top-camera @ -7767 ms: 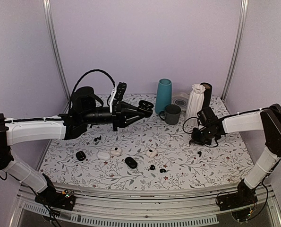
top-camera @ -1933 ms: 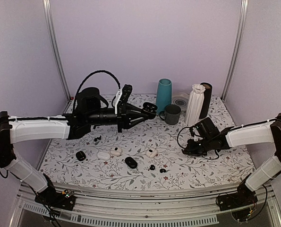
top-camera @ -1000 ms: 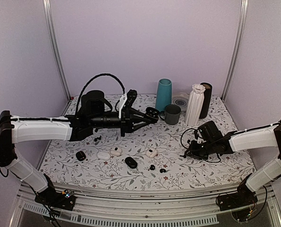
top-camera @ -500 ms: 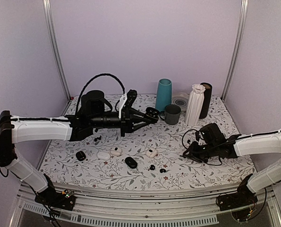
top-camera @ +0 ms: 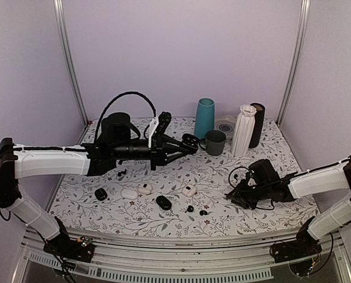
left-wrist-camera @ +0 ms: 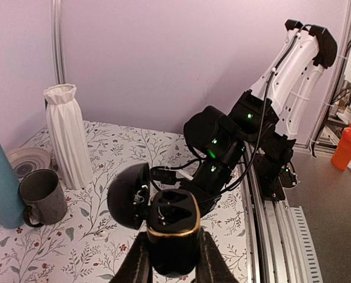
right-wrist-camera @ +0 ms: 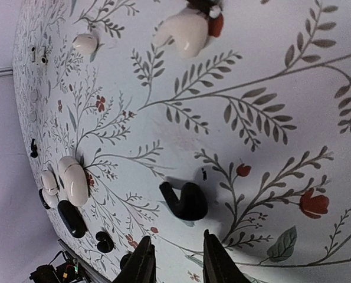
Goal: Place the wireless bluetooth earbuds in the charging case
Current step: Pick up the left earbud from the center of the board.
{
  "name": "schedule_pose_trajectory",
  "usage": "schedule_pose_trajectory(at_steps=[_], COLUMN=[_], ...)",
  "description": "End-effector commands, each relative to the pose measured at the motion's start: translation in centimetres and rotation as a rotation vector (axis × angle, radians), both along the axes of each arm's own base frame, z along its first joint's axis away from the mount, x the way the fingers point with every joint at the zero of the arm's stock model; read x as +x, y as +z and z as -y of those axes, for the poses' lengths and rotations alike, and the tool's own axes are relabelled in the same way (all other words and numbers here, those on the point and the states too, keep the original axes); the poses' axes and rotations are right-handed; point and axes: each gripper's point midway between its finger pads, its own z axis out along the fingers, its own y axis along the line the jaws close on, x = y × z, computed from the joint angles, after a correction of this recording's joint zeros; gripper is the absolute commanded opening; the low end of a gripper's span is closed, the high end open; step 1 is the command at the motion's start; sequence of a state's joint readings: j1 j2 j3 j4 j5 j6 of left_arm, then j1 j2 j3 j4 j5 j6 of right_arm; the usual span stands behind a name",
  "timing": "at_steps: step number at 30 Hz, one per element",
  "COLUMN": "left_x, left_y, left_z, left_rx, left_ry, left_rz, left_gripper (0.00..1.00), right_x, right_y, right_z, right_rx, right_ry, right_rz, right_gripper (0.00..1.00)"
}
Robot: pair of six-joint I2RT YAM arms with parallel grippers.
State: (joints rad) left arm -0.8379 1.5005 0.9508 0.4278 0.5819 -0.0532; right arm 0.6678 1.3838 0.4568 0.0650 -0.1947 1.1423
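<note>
My left gripper is shut on a black charging case with a gold rim, held up above the table. Its lid hangs open to the left and both wells show dark. In the top view the case sits at the end of the left arm, near the mug. My right gripper is low over the table with its jaws apart and nothing between them. One black earbud lies flat just ahead of its fingertips. Two more black earbuds lie near the front.
Loose on the floral cloth are white cases and black cases. At the back stand a teal tumbler, a grey mug, a white ribbed vase and a dark cylinder.
My right gripper has slid toward the near edge, stayed low over the cloth and opened its jaws a little. Over the last second the left arm and case have stayed still.
</note>
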Motion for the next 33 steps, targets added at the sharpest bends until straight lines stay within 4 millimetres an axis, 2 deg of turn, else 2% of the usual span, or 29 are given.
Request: schedule_pose_trajectory(at_steps=[1,6,18,26,33], left_x=[-0.5,-0.6,-0.9,-0.9,-1.0], left_y=[1.6,1.7,2.1,2.4,2.6], left_z=[0.0,-0.3,-0.7,-0.8,-0.9], left_rx=[-0.032,-0.034,-0.033,-0.036,-0.036], left_ry=[-0.009,-0.004,0.003,0.005,0.006], left_rz=[0.037,0.040,0.051,0.057,0.061], left_gripper=[0.00,0.00,0.00,0.00,0.00], right_x=[0.2,0.5,2.0,3.3,3.8], right_y=[-0.7,-1.3,-2.6,-2.9,-3.2], right_z=[-0.9,-0.5,1.9,2.3,2.3], right_rx=[0.046,0.039,-0.127,-0.220,-0.326], right_ry=[-0.058,-0.130,-0.240,-0.219,-0.116], right_rz=[-0.077,-0.117,-0.124,-0.096,-0.073], right_gripper=[0.28,0.28,0.29,0.29,0.26])
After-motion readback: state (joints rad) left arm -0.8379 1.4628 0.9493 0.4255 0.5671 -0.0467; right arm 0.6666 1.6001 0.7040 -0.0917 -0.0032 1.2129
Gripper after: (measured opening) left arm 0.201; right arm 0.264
